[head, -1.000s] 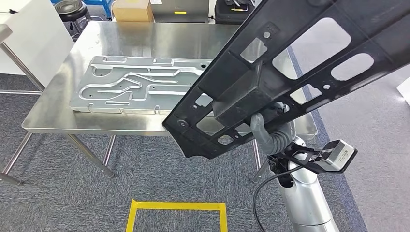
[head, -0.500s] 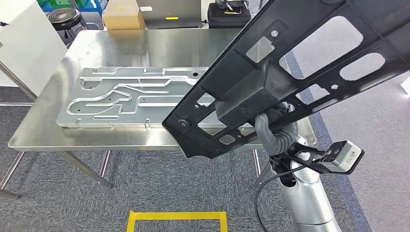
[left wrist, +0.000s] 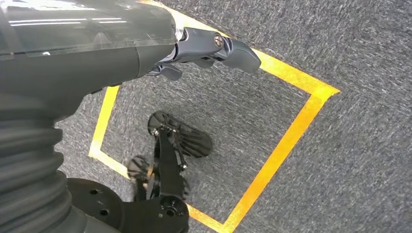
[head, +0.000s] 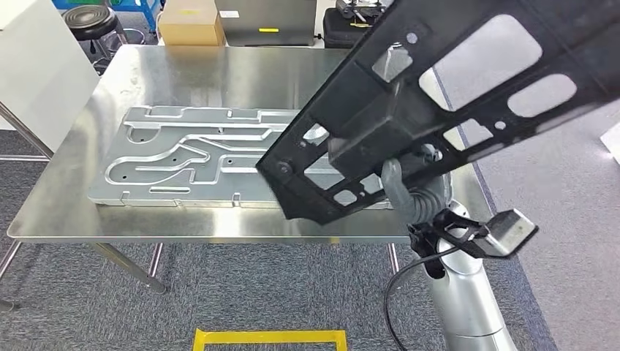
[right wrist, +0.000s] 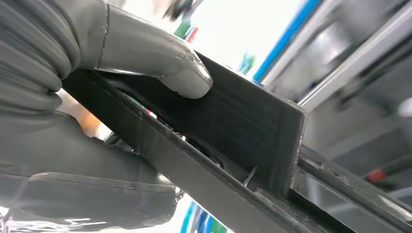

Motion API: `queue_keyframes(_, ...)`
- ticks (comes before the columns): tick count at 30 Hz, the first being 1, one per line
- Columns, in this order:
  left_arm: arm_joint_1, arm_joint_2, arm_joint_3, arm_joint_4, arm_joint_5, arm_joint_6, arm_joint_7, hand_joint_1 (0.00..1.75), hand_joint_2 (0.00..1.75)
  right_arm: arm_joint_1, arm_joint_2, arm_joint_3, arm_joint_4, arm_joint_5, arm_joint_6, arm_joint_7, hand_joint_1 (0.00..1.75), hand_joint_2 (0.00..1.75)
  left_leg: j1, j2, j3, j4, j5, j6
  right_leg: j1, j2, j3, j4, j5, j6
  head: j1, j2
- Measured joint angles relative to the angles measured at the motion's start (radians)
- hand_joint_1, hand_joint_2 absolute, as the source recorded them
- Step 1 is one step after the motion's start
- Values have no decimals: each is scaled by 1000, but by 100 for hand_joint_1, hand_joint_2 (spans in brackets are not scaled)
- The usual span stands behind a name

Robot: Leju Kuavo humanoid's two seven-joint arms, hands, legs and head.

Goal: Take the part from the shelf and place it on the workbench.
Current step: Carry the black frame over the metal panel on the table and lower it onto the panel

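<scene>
Since the earlier frames my whole head view has shifted: the worktop (head: 219, 66) now sits lower and closer, so the camera has moved toward it. I have the black part (head: 439, 95) in my right hand (head: 409, 194), carried tilted in the air, with its lower corner over the near right portion of the worktop and its long body rising toward the upper right. From the right wrist view, the thumb presses on a flat black wall of the part (right wrist: 233, 126) and the fingers grasp it from the other side. A silver metal panel (head: 197, 153) lies flat on the worktop, partly behind the part. A cardboard box (head: 188, 22) stands beyond the far edge. My left hand (left wrist: 214, 48) hangs over the grey carpet with yellow floor tape (left wrist: 286, 141) below it; its fingers are released and hold nothing.
</scene>
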Motion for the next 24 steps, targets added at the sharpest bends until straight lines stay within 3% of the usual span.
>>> queue_keyframes(2,-1,0,0,0,-1,-2,-8,0,175,-94,-10,-9,77,196,-189,110,175,175,-6,1,16,-1,-10,-1,6,-1,33,-126,97,-18,0,0)
queue_keyframes(4,-7,-2,-3,0,-10,-7,-16,0,175,-218,-26,-15,205,467,-371,232,175,175,-10,1,21,-2,-18,-6,15,-1,60,-218,139,-33,1,0)
queue_keyframes(6,-10,-1,-11,0,-23,-14,-24,0,175,-349,-43,-5,370,731,-462,341,175,175,-13,0,20,4,-16,-17,18,1,67,-240,141,-39,1,0)
queue_keyframes(9,-18,4,-27,0,-39,-18,-29,0,175,-518,-49,44,630,1027,-488,462,175,175,-12,1,8,44,-37,-35,9,-1,84,-253,155,-45,1,0)
queue_keyframes(12,-29,5,-41,0,-49,-21,-29,0,175,-630,-20,123,845,1232,-462,537,175,175,-4,1,-83,206,-111,-49,9,-2,90,-255,152,-52,1,0)
queue_keyframes(13,-31,5,-46,0,-53,-21,-28,0,175,-651,-4,155,905,1282,-449,551,175,175,-1,1,-115,253,-123,-53,10,-2,91,-255,150,-53,1,0)
queue_keyframes(14,-32,4,-51,0,-56,-20,-27,0,175,-665,14,186,961,1324,-435,559,175,175,1,1,-135,269,-117,-56,10,-1,93,-254,147,-54,1,0)
queue_keyframes(15,-33,4,-55,0,-60,-19,-26,0,175,-674,34,215,1011,1358,-420,559,175,175,2,2,-135,245,-89,-57,10,0,97,-253,143,-53,1,0)
queue_keyframes(17,-34,4,-64,0,-65,-14,-26,0,175,-682,74,262,1092,1396,-399,542,175,175,4,2,-97,118,-1,-57,10,1,105,-249,134,-50,1,0)
queue_keyframes(19,-37,4,-72,0,-70,-6,-29,0,175,-685,113,301,1160,1410,-379,508,175,175,0,2,-64,16,42,-49,12,1,106,-246,128,-43,1,0)
queue_keyframes(21,-40,4,-79,0,-75,5,-36,0,175,-677,145,333,1219,1412,-367,470,175,175,-5,2,-58,-5,42,-37,14,1,104,-246,125,-34,1,0)
queue_keyframes(24,-44,1,-90,0,-78,20,-47,0,175,-651,176,358,1278,1406,-372,432,175,175,4,1,-50,-11,52,-23,16,-2,99,-227,106,-19,1,0)
